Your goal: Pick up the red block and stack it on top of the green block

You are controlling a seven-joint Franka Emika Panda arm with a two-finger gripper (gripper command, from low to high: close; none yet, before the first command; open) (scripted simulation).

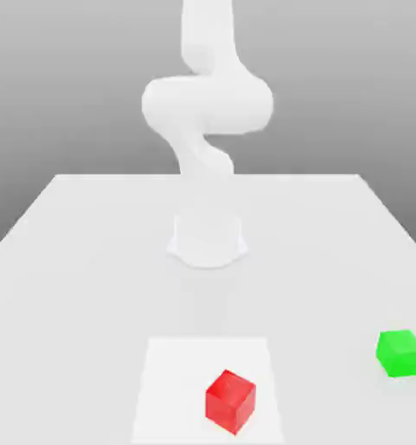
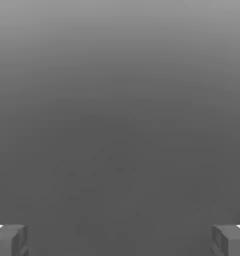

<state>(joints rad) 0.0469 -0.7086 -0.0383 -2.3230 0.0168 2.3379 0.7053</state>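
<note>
The red block point(image 1: 230, 401) sits on a lighter square patch near the front of the white table point(image 1: 89, 261), a little right of centre in the exterior view. The green block point(image 1: 399, 352) rests on the table toward the exterior view's right, well apart from the red one. In the hand view my gripper point(image 2: 120, 240) stands open, its two grey fingertips point(image 2: 11, 240) far apart with nothing between them, facing a plain grey backdrop. The white arm point(image 1: 207, 104) rises from its base at the table's middle.
The arm's round base point(image 1: 208, 241) stands on the table behind the blocks. The lighter square patch point(image 1: 176, 374) lies flat under the red block. Table edges run along the exterior view's left and right.
</note>
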